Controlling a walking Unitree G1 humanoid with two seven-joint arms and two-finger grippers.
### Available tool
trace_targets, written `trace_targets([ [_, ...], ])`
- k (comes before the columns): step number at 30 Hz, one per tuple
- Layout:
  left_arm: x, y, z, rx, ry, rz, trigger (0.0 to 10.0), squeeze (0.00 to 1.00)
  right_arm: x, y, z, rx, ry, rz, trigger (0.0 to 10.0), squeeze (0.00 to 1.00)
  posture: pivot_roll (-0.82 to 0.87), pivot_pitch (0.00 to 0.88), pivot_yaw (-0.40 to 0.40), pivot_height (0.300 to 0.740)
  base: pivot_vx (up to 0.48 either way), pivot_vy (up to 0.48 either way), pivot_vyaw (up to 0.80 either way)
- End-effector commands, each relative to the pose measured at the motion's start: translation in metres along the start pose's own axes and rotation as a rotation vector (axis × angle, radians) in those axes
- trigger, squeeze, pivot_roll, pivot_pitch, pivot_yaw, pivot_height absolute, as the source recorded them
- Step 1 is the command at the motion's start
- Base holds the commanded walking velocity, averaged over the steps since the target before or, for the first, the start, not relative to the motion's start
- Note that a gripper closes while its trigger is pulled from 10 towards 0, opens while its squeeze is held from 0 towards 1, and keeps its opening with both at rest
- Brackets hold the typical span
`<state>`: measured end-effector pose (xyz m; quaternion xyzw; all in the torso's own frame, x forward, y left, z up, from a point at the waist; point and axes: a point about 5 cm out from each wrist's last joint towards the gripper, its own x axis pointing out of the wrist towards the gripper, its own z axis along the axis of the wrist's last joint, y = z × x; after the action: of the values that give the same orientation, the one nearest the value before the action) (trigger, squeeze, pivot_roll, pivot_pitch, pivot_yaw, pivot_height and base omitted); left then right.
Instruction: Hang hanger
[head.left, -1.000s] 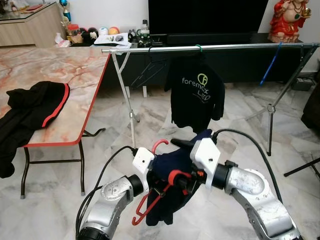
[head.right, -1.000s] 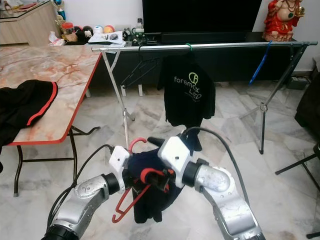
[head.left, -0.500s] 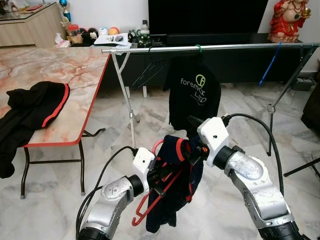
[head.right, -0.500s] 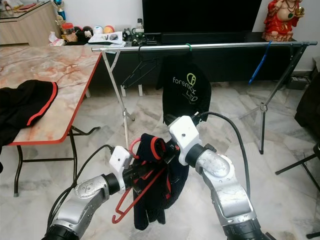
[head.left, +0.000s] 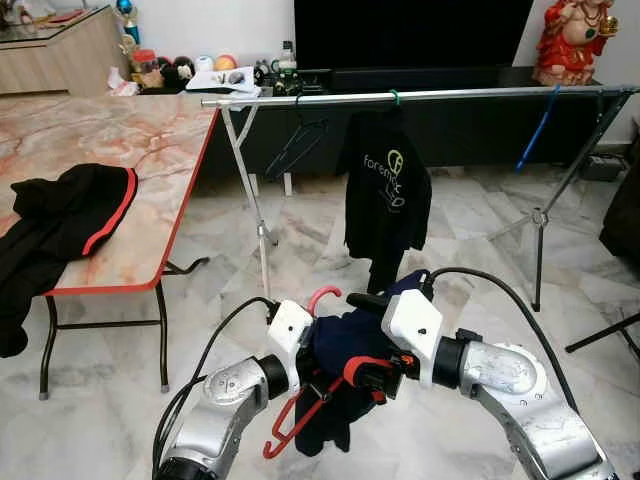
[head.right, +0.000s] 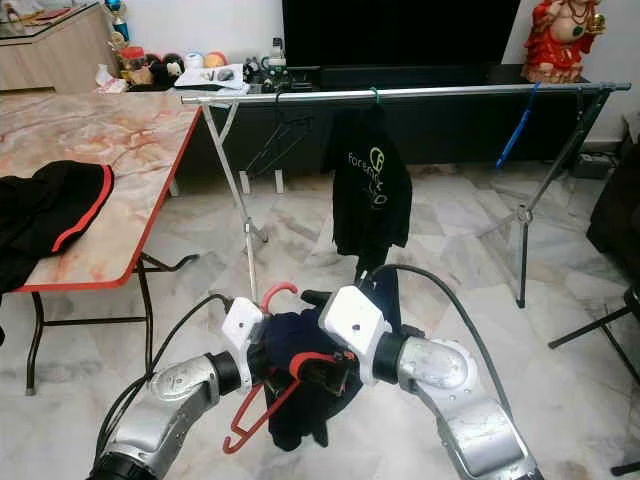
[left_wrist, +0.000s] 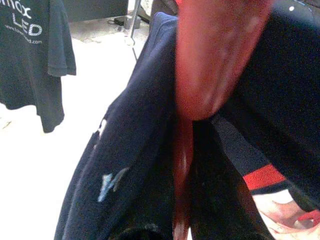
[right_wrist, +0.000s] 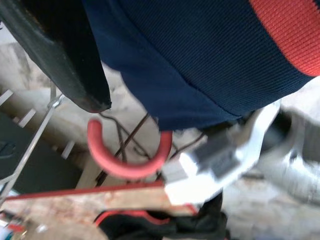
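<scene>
A: Status on the hanger?

B: I've got the red hanger low in front of the torso, over the marble floor, well short of the metal rail. The left gripper has it near the neck; the hook pokes up just above the left wrist housing. A navy garment with red trim is bunched over it, between both arms.

A: Jaws?

B: Left is pinching the hanger, from what the left wrist view shows: the red bar runs straight out between the fingers. The right gripper is at the navy cloth but open, fingers wide apart, one plainly in view outside the cloth.

A: Anything on the rail?

B: A black printed T-shirt hangs near the middle, an empty dark hanger is to its left, and a blue hanger is further right. A black jacket lies on the table.
</scene>
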<state>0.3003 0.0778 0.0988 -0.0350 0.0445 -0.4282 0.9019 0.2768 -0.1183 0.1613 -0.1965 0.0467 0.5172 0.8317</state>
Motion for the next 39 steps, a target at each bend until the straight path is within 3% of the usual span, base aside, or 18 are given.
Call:
trace_targets([
  [1, -0.001, 0.001, 0.005, 0.007, -0.019, 0.000, 10.0, 0.00, -0.003, 0.003, -0.003, -0.017, 0.037, 0.025, 10.0, 0.00, 0.04, 0.076, 0.011, 0.740, 0.000, 0.000, 0.00],
  [5, -0.002, 0.001, 0.004, 0.006, -0.014, -0.003, 10.0, 0.00, -0.012, -0.009, -0.015, -0.060, 0.156, -0.031, 10.0, 0.00, 0.04, 0.080, 0.012, 0.740, 0.000, 0.000, 0.00],
  [9, -0.002, 0.000, 0.004, 0.005, -0.010, -0.008, 10.0, 0.00, -0.011, -0.020, -0.017, -0.030, 0.169, -0.130, 10.0, 0.00, 0.04, 0.081, 0.012, 0.740, 0.000, 0.000, 0.00],
  [13, -0.002, -0.001, 0.002, 0.003, -0.002, -0.019, 10.0, 0.00, -0.010, -0.025, -0.030, -0.056, 0.314, -0.181, 10.0, 0.00, 0.04, 0.082, 0.015, 0.740, 0.000, 0.000, 0.00],
  [16, -0.002, -0.001, 0.002, 0.003, 0.001, -0.022, 10.0, 0.00, -0.009, -0.025, -0.033, 0.000, 0.324, -0.198, 10.0, 0.00, 0.04, 0.081, 0.015, 0.740, 0.000, 0.000, 0.00],
  [21, -0.003, -0.001, 0.002, 0.004, 0.003, -0.021, 10.0, 0.00, -0.006, -0.019, -0.026, 0.033, 0.235, -0.151, 10.0, 0.00, 0.04, 0.080, 0.014, 0.740, 0.000, 0.000, 0.00],
  [23, -0.003, -0.001, 0.002, 0.003, 0.005, -0.022, 10.0, 0.00, -0.007, -0.021, -0.008, 0.111, 0.072, -0.145, 10.0, 0.00, 0.04, 0.080, 0.014, 0.740, 0.000, 0.000, 0.00],
  [26, -0.003, -0.001, 0.001, 0.004, 0.006, -0.024, 10.0, 0.00, -0.009, -0.019, -0.003, 0.128, 0.038, -0.122, 10.0, 0.00, 0.04, 0.080, 0.014, 0.740, 0.000, 0.000, 0.00],
  [35, -0.002, -0.001, 0.002, 0.004, 0.010, -0.035, 10.0, 0.00, -0.014, -0.004, -0.025, 0.032, 0.214, 0.017, 10.0, 0.00, 0.04, 0.072, 0.019, 0.740, 0.000, 0.000, 0.00],
  [39, -0.003, -0.002, 0.001, 0.003, 0.013, -0.041, 10.0, 0.00, -0.016, 0.005, -0.027, 0.023, 0.225, 0.105, 10.0, 0.00, 0.04, 0.068, 0.021, 0.740, 0.000, 0.000, 0.00],
])
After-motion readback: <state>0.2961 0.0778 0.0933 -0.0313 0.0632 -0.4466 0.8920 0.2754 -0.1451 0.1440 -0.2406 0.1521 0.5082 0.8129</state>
